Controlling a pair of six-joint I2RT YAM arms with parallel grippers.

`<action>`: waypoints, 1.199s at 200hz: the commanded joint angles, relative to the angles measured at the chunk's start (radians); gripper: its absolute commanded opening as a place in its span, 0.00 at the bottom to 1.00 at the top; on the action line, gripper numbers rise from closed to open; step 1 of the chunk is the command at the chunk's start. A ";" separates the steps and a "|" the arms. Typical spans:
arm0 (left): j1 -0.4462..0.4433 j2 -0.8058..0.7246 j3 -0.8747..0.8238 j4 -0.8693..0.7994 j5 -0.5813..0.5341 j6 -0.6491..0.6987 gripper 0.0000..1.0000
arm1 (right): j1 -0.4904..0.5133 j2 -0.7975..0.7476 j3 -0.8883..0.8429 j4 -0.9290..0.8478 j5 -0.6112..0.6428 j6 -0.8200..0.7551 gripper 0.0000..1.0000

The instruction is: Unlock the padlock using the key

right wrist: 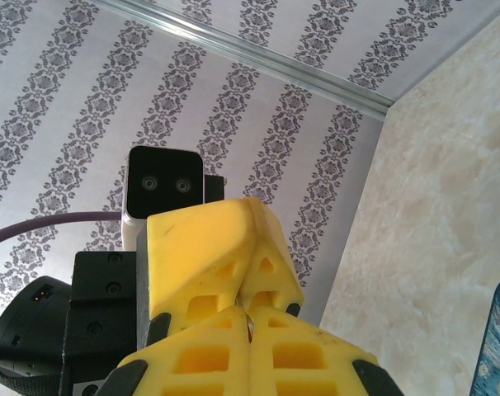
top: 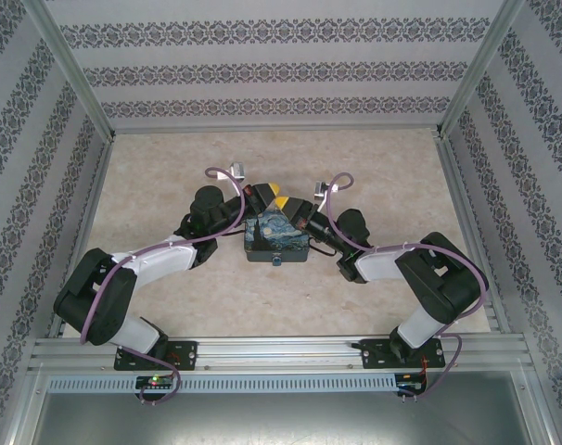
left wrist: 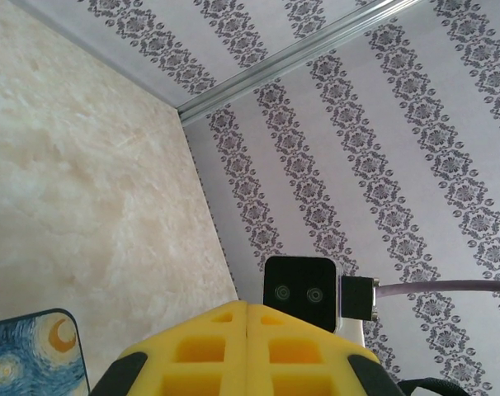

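Left gripper (left wrist: 247, 318): pressed together, yellow fingers flush along one seam at the bottom centre of the left wrist view.
Right gripper (right wrist: 250, 332): pressed together at the bottom centre of the right wrist view, fingertips touching the tip of the left gripper, which slants down from the upper left.
Meeting place: both yellow tips together just above the upper edge of the box (top: 274, 234), centre of the top view.
Box: dark, with a lid painted in blue and yellow swirls, lying between the two arms; one corner of the lid at the lower left of the left wrist view, another sliver at the lower right edge of the right wrist view.
Padlock (top: 275, 263): tiny blue spot at the middle of the box's lower edge in the top view, apart from both grippers.
Key: too small to make out; cannot tell where.
Table (top: 170, 181): pale marbled surface under the box and arms.
Walls (top: 281, 69): light stripes with dark floral bands on three sides.
Cables (top: 216, 243): purple, looping along each arm.
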 commanded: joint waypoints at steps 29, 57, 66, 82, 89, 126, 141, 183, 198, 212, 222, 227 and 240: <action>0.010 -0.021 -0.014 0.049 -0.025 -0.027 0.00 | -0.016 0.004 -0.021 0.036 0.037 0.005 0.00; 0.009 -0.028 -0.029 0.067 -0.039 -0.037 0.00 | -0.016 0.004 -0.029 0.033 0.062 0.007 0.00; 0.008 -0.031 -0.031 0.068 -0.045 -0.041 0.00 | -0.016 0.004 -0.030 0.033 0.067 0.008 0.00; 0.008 -0.034 -0.035 0.067 -0.051 -0.041 0.00 | -0.017 0.003 -0.035 0.033 0.078 0.008 0.00; 0.009 -0.034 -0.034 0.064 -0.051 -0.041 0.00 | -0.015 0.003 -0.037 0.031 0.083 0.009 0.00; 0.009 -0.041 -0.034 0.034 -0.070 -0.044 0.00 | -0.015 0.001 -0.041 0.033 0.085 0.007 0.00; 0.008 -0.059 -0.037 -0.009 -0.106 -0.043 0.27 | -0.015 -0.003 -0.043 0.032 0.081 0.005 0.00; 0.011 -0.112 -0.034 -0.095 -0.157 -0.017 0.68 | -0.016 -0.003 -0.046 0.031 0.074 0.006 0.00; 0.012 -0.115 -0.026 -0.115 -0.152 -0.011 0.73 | -0.016 -0.001 -0.045 0.031 0.072 0.005 0.00; 0.012 -0.116 -0.022 -0.124 -0.150 -0.008 0.77 | -0.016 0.001 -0.046 0.030 0.071 0.006 0.00; 0.012 -0.116 -0.019 -0.133 -0.148 -0.005 0.81 | -0.016 0.000 -0.047 0.030 0.071 0.005 0.00; 0.012 -0.117 -0.017 -0.141 -0.147 -0.003 0.83 | -0.016 -0.002 -0.049 0.030 0.071 0.005 0.00; 0.012 -0.121 -0.012 -0.162 -0.139 0.007 0.86 | -0.016 -0.006 -0.053 0.027 0.071 0.003 0.00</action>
